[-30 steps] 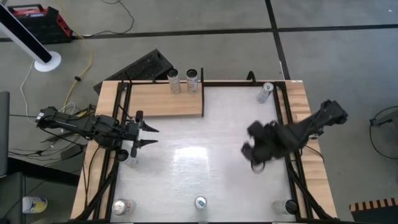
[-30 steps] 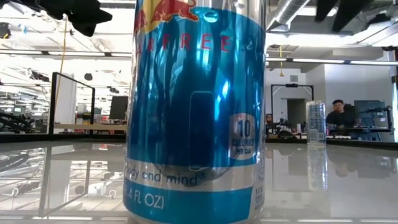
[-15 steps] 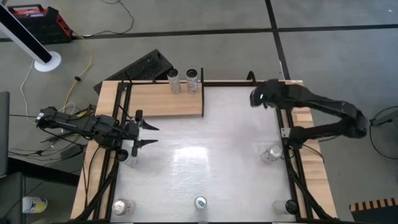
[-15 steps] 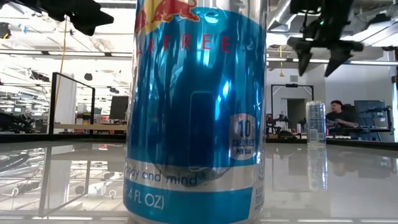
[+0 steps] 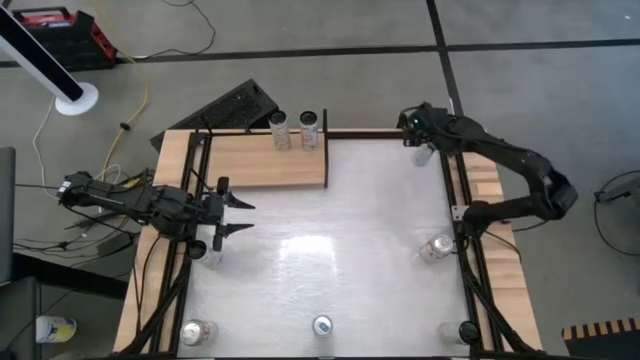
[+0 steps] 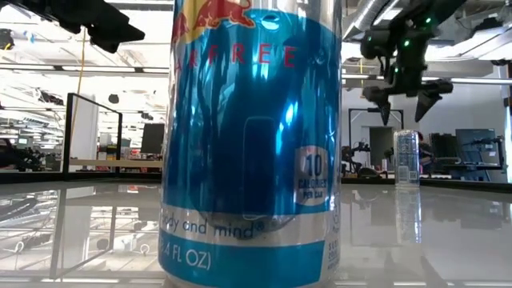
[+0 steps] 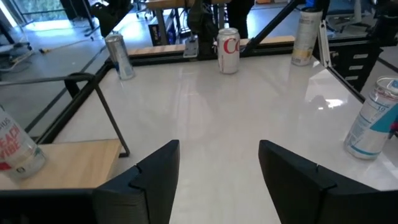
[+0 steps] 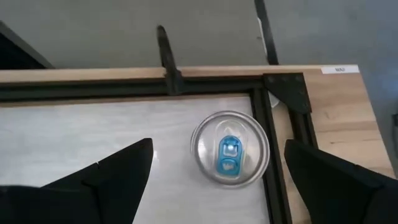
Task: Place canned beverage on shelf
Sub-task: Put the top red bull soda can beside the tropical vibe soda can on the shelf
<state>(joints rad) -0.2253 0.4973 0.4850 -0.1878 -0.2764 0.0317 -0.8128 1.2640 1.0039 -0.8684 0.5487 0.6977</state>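
Cans ring the glossy white tabletop [image 5: 330, 260], and the nearest to the low camera is a tall blue can [image 6: 252, 144] standing upright at the middle of the near edge, filling most of that view. From above it shows as a silver top [image 5: 322, 325], with another can [image 5: 197, 331] at the near left corner and a dark-topped one [image 5: 467, 330] at the near right corner.

Farther in, a can [image 5: 437, 247] stands against the right rail of the tabletop. On the left side, the left end effector [image 5: 240, 218] hangs over the left edge of the tabletop with its fingers parted and nothing between them; a can [image 5: 207, 252] sits just beside it on the near side. Its wrist view looks across bare white surface between the two dark fingers [image 7: 152, 180].

At the far left of the tabletop lies the shelf [image 5: 265, 162], a pale wooden board. Two cans [image 5: 280, 131] [image 5: 311, 128] stand upright along its far edge, close together near its right end.

At the far right corner of the tabletop, the right end effector [image 5: 420, 128] hovers directly above a blue-tabbed can [image 8: 230, 157] that stands upright on the white surface, tucked into the corner of the black frame. Its fingers are spread wide on either side of the can, clear of it, gripping nothing. In the low view the can [image 6: 406, 158] stands below the spread fingers.
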